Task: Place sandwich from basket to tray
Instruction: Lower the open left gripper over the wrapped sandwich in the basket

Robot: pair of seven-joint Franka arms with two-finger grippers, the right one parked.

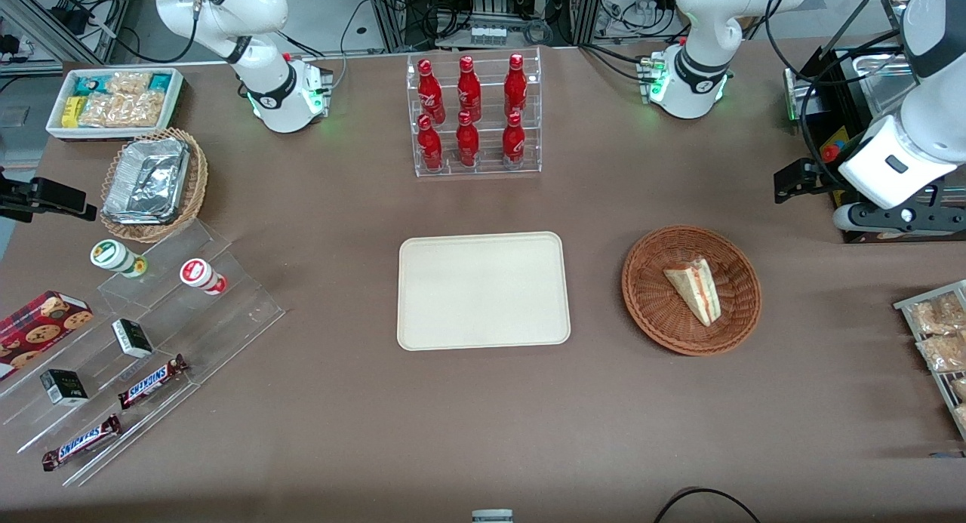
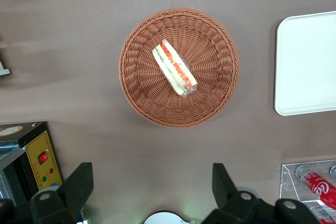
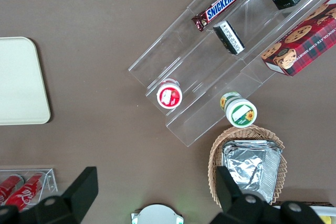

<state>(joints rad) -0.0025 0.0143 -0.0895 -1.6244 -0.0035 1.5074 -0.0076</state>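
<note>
We see sandwich (image 1: 696, 289) lying in basket (image 1: 650, 312), cut edge up. Tray (image 1: 483, 290) sits bare, near basket toward parked arm's end. Our gripper (image 2: 152, 184) hangs high above table, fingers (image 2: 79, 182) spread wide, holding nothing.

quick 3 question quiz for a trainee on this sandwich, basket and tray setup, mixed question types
1. True or false: the triangular white-bread sandwich already lies on the flat cream-beige plastic tray.
2. Which container holds the sandwich? A) the round reddish-brown wicker basket B) the tan wicker basket with foil containers C) the white bin of snack packets
3. Fill in: the left arm's two-finger gripper hangs above the table near the reddish-brown basket with its fingers ____.

Key
1. False; the tray is bare.
2. A
3. open, holding nothing
</note>
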